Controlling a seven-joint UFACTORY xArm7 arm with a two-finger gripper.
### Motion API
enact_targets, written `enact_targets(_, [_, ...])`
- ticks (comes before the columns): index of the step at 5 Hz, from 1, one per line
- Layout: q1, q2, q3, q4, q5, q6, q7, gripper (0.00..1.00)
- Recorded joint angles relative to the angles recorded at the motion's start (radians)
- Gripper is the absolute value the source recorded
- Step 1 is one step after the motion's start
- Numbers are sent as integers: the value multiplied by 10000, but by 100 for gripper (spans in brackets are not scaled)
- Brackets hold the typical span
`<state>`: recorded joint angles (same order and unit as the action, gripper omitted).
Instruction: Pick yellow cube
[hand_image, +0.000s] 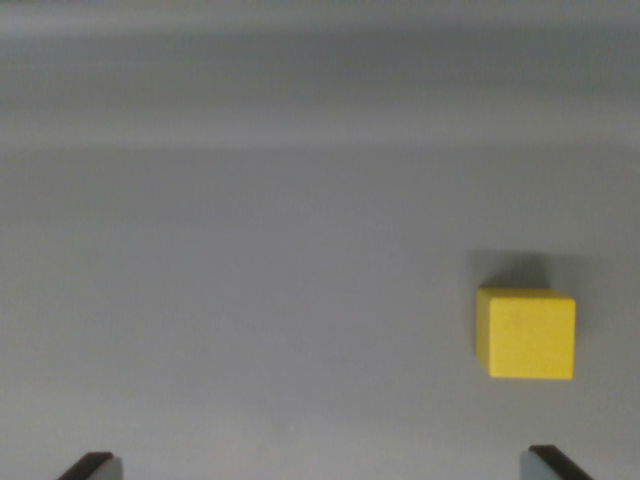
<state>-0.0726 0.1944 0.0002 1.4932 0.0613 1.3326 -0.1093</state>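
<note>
A yellow cube (527, 333) rests on a plain grey surface at the wrist view's right, a little below the middle. My gripper (322, 468) shows only as two dark fingertips at the bottom edge, one at the left (92, 466) and one at the right (552, 464). The fingers stand wide apart with nothing between them. The cube lies just above the right fingertip, apart from it, and off to the right of the gap's middle.
The grey surface (250, 280) fills the view. A paler blurred band (320, 70) runs across the top.
</note>
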Motion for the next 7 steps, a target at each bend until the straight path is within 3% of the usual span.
enact_targets(1, [-129, 310, -52, -194, 59, -457, -259, 0])
enact_targets(2, [-129, 310, -52, -194, 59, -457, -259, 0])
enact_targets(3, [-263, 629, -107, -394, 120, -928, -526, 0])
enact_targets(4, [-263, 629, -107, -394, 120, -928, -526, 0])
enact_targets(5, [-399, 954, -162, -597, 182, -1407, -798, 0])
enact_targets(6, [-399, 954, -162, -597, 182, -1407, -798, 0])
enact_targets(7, [-529, 1266, -214, -792, 241, -1867, -1058, 0])
